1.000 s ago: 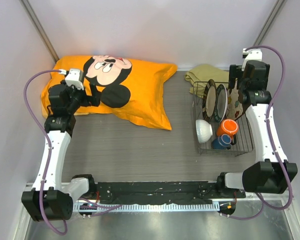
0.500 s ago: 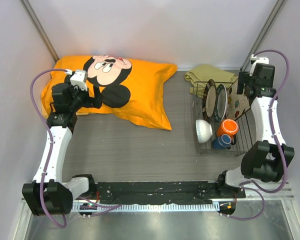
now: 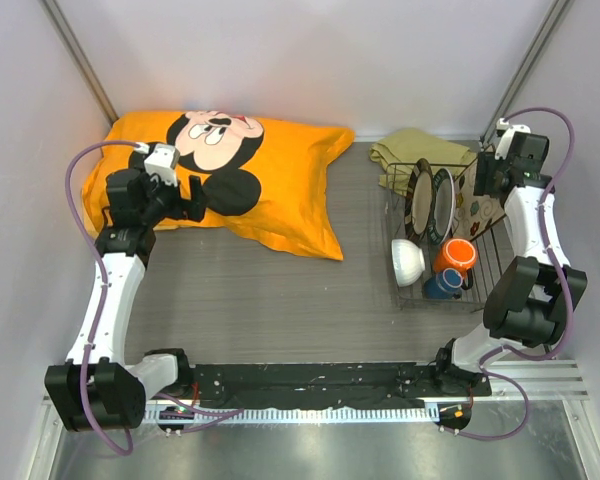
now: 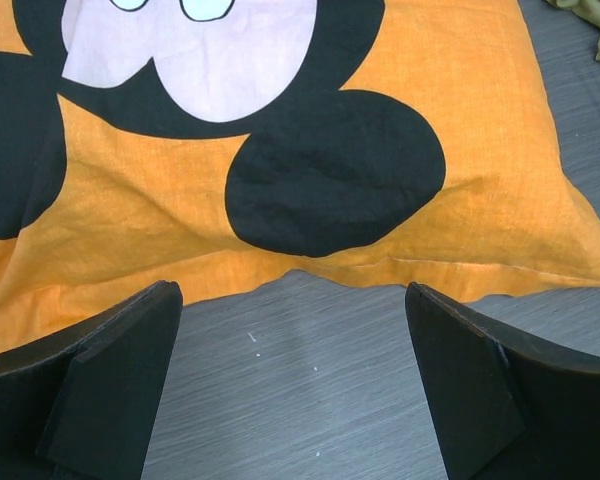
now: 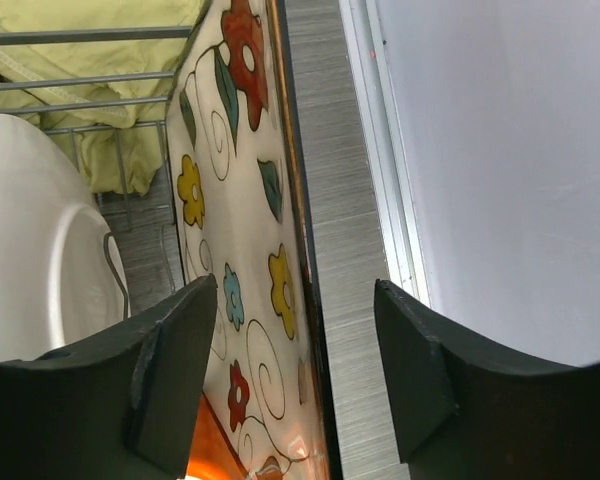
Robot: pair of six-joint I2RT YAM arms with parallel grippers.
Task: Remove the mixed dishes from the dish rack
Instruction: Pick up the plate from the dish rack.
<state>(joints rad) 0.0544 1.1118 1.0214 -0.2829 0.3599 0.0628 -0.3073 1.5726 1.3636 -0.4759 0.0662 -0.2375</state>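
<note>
The dark wire dish rack [image 3: 480, 306] stands at the right. It holds a brown plate [image 3: 420, 195], a white patterned-rim plate [image 3: 443, 205], the square floral plate [image 3: 477, 208], a white bowl [image 3: 407, 262], an orange mug [image 3: 456, 255] and a blue cup [image 3: 442, 285]. My right gripper [image 3: 486, 186] is open at the floral plate's top. In the right wrist view the gripper [image 5: 295, 370] straddles the floral plate's edge [image 5: 240, 250], with the white plate [image 5: 40, 250] at the left. My left gripper [image 3: 194, 192] is open and empty, well above the table [image 4: 290, 390].
An orange Mickey Mouse pillow [image 3: 270, 180] lies at the back left, just ahead of the left fingers [image 4: 310, 170]. An olive-green cloth [image 3: 415, 150] lies behind the rack [image 5: 80, 60]. The right wall [image 5: 500, 150] is close beside the right gripper.
My right wrist has turned, and the gripper has come down over the floral plate's edge. My left gripper has shifted slightly right.
</note>
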